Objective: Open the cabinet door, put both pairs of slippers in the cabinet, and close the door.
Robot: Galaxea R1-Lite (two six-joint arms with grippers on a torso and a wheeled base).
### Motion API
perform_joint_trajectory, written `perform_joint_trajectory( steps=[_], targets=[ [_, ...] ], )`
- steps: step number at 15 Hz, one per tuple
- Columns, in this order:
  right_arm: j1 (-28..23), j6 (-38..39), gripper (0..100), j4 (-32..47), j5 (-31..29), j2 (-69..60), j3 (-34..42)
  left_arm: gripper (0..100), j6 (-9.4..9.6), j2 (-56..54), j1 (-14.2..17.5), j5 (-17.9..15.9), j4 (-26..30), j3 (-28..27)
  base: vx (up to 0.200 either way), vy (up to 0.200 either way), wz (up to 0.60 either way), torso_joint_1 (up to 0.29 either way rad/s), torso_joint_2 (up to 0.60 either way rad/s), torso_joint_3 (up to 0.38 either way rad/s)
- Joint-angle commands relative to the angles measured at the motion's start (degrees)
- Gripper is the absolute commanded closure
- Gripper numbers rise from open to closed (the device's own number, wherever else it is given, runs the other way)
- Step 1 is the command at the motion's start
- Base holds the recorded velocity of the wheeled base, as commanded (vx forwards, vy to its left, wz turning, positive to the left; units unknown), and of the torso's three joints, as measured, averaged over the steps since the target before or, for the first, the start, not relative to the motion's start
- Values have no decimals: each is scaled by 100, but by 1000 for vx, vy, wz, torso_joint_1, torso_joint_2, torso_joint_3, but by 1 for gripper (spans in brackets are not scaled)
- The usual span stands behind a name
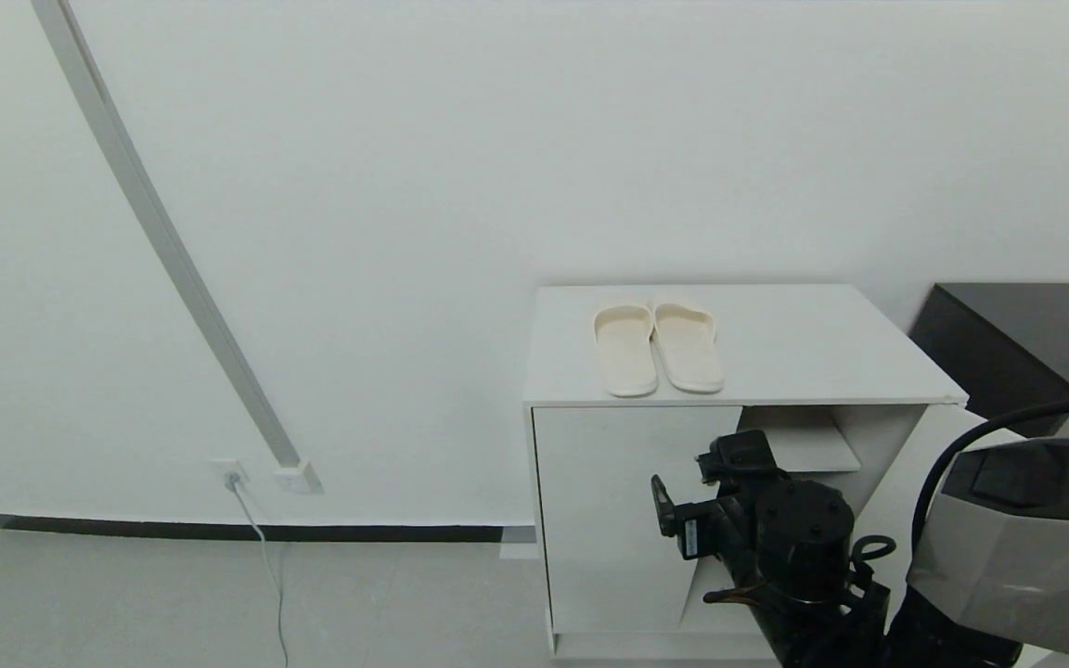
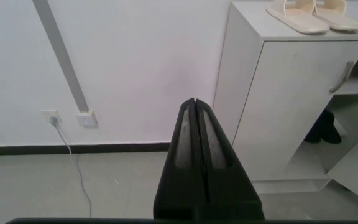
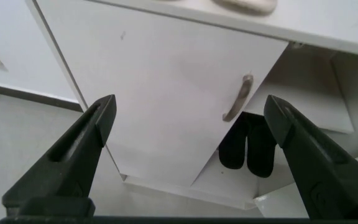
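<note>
- Your right gripper (image 3: 190,106) is spread wide and holds nothing. It sits just in front of the white box-shaped cabinet (image 1: 776,353), facing the closed flat white door (image 3: 160,93) and its curved metal handle (image 3: 238,99).
- Your left gripper (image 2: 195,109) has its fingers pressed together with nothing between them. It is well back from the cabinet, off its closed-door side.
- The cabinet's other half stands open. A pair of black slippers (image 3: 234,152) rests on the cabinet floor, below the white shelf (image 1: 804,445) and just past the handle.
- A pair of cream moulded slippers (image 1: 627,357) lies side by side on the cabinet top, well apart from both grippers.
</note>
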State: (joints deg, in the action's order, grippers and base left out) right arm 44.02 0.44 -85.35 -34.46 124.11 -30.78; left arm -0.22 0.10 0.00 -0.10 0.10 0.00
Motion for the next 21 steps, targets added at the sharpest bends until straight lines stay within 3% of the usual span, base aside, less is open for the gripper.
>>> perform_joint_trajectory(
  steps=[1,6,9,10,15,16,17,19,21],
  targets=[
    [1,0,0,0,1,16,37,100,-4,-1,0,1,-1,0,0,0,0,163,-369,-203],
    [1,-44,0,-17,1,52,72,100,-4,-1,0,10,-1,0,0,0,0,68,-139,-74],
    [80,-369,0,-465,36,87,222,100,-4,-1,0,1,-1,0,0,0,0,0,0,0],
    [89,-483,0,-439,45,-36,-24,100,-4,-1,0,-8,-1,0,0,0,0,0,0,0],
    [-227,149,0,2549,-8,-950,-1984,100,4,-1,0,-8,-1,0,0,0,0,0,0,0],
    [-236,624,0,3780,-52,-1258,-2688,100,4,-1,0,-17,-1,0,0,0,0,0,0,0],
    [-201,1011,0,4492,-166,-1355,-2969,100,4,-1,0,-17,-1,0,0,0,0,0,0,0],
    [-192,1406,0,5063,-228,-1337,-3136,100,13,-1,0,-17,-1,0,0,0,0,0,0,0],
    [-192,1415,0,5063,-228,-1232,-3118,100,13,-1,0,-17,-1,0,200,0,0,2,2,0]
  ],
)
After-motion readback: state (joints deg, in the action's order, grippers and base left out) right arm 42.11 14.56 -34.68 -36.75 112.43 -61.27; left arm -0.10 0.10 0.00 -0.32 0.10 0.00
